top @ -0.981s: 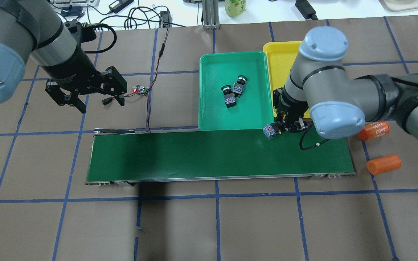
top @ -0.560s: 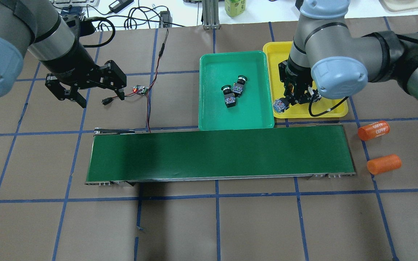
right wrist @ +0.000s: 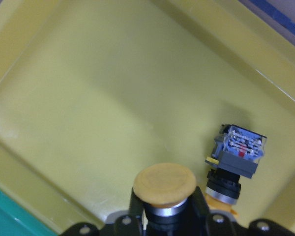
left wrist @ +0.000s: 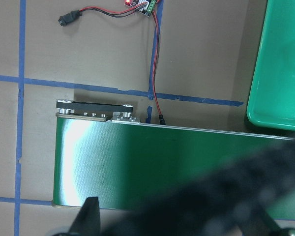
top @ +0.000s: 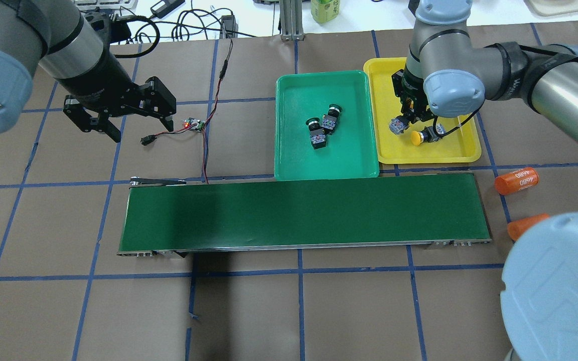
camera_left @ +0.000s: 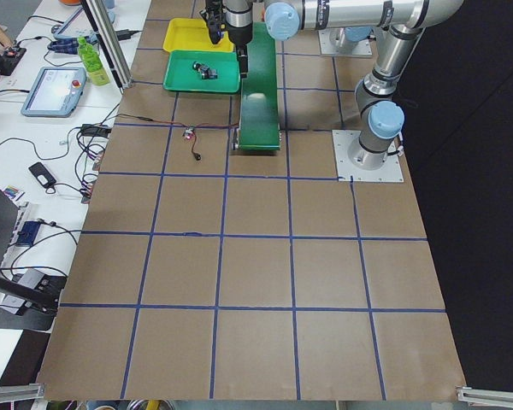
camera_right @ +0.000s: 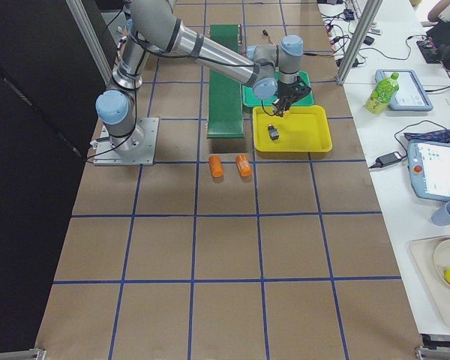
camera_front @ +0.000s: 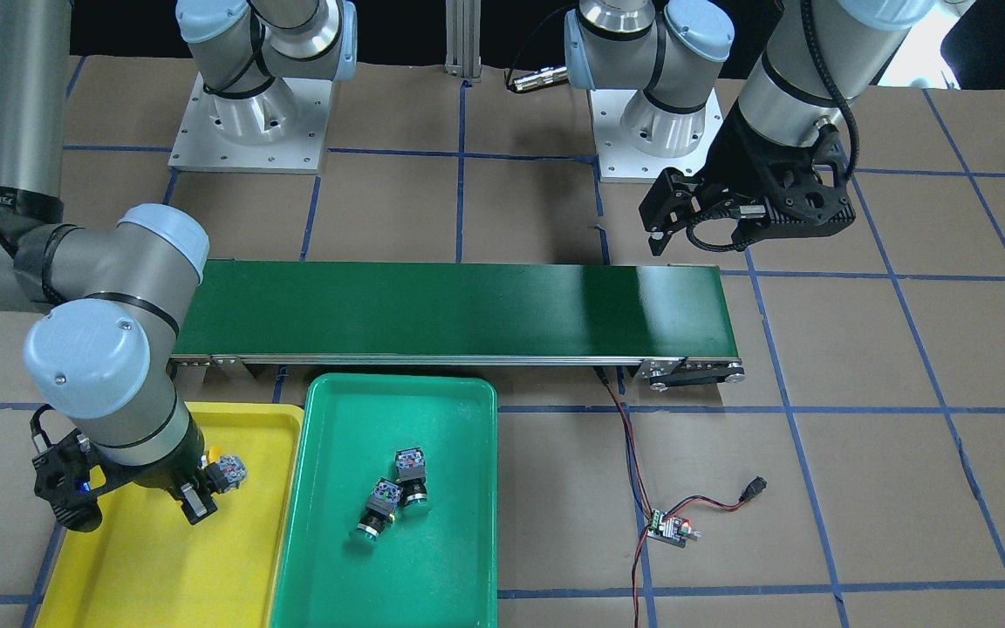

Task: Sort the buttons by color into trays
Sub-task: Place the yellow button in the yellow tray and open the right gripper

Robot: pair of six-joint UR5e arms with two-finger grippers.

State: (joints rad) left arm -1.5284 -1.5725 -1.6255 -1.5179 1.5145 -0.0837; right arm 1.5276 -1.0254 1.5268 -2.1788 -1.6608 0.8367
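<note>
My right gripper point(top: 403, 122) is shut on a yellow button point(top: 397, 125) and holds it over the near-left part of the yellow tray point(top: 449, 150). The right wrist view shows its yellow cap point(right wrist: 164, 183) between the jaws. A second yellow button point(top: 422, 137) lies on its side in that tray, just right of the held one, and shows in the wrist view point(right wrist: 236, 162). Two green buttons point(top: 317, 133) point(top: 330, 119) lie together in the green tray point(top: 319, 165). My left gripper point(top: 138, 131) is open and empty, far to the left above the table.
A long dark-green conveyor belt point(top: 304, 213) runs in front of both trays. Two orange cylinders point(top: 517, 180) point(top: 525, 225) lie off its right end. A small circuit board point(top: 194, 124) with red and black wires sits near my left gripper.
My right gripper carried the yellow button from the belt's far right edge back over the yellow tray, uncovering the second yellow button. The left gripper barely moved.
</note>
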